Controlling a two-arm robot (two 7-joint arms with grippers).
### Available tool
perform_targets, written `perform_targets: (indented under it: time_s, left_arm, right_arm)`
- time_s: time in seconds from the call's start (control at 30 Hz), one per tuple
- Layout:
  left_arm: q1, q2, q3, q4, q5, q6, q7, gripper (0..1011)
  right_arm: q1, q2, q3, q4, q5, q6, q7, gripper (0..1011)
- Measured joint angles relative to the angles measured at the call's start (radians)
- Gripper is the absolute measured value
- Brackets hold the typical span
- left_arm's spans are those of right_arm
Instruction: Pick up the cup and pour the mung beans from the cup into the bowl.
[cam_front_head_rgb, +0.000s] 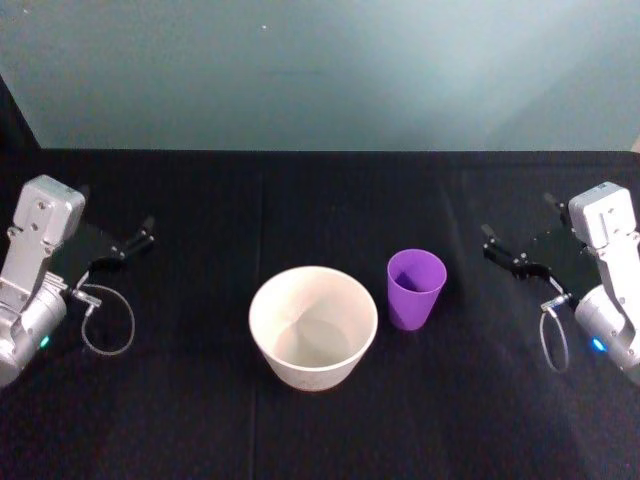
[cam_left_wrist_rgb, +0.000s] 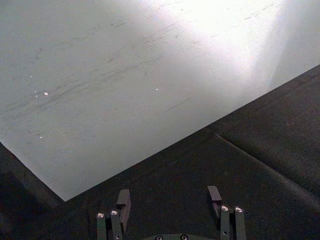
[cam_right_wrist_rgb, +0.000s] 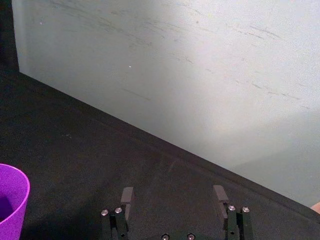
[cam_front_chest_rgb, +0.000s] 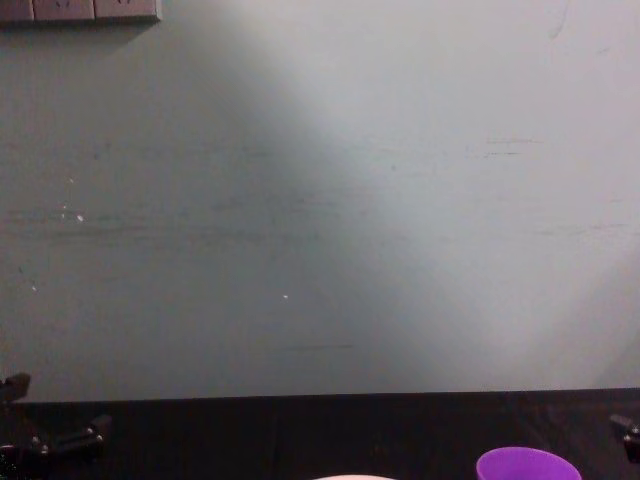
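Note:
The purple cup (cam_front_head_rgb: 415, 288) stands upright on the black table, just right of the pale round bowl (cam_front_head_rgb: 313, 328); the two are close but apart. I cannot make out the mung beans; the cup's inside looks purple. My right gripper (cam_front_head_rgb: 510, 228) rests open at the right edge, well clear of the cup, whose rim shows in the right wrist view (cam_right_wrist_rgb: 12, 200) beyond that gripper (cam_right_wrist_rgb: 172, 195). Far to the left my left gripper (cam_front_head_rgb: 125, 218) sits open and holds nothing (cam_left_wrist_rgb: 169, 197). The chest view catches the cup's rim (cam_front_chest_rgb: 528, 463) and a sliver of the bowl (cam_front_chest_rgb: 350, 478).
A black cloth covers the table (cam_front_head_rgb: 200, 420). A pale grey-green wall (cam_front_chest_rgb: 320, 200) rises behind its far edge. A cable loop (cam_front_head_rgb: 108, 320) hangs by the left arm and another (cam_front_head_rgb: 553, 340) by the right arm.

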Motion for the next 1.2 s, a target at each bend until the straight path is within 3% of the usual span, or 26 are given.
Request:
perform_targets:
  time_s: [1.2]
  left_arm:
    - [0.000, 0.000, 0.000, 0.000, 0.000, 0.000, 0.000, 1000]
  right_arm:
    - [0.000, 0.000, 0.000, 0.000, 0.000, 0.000, 0.000, 1003]
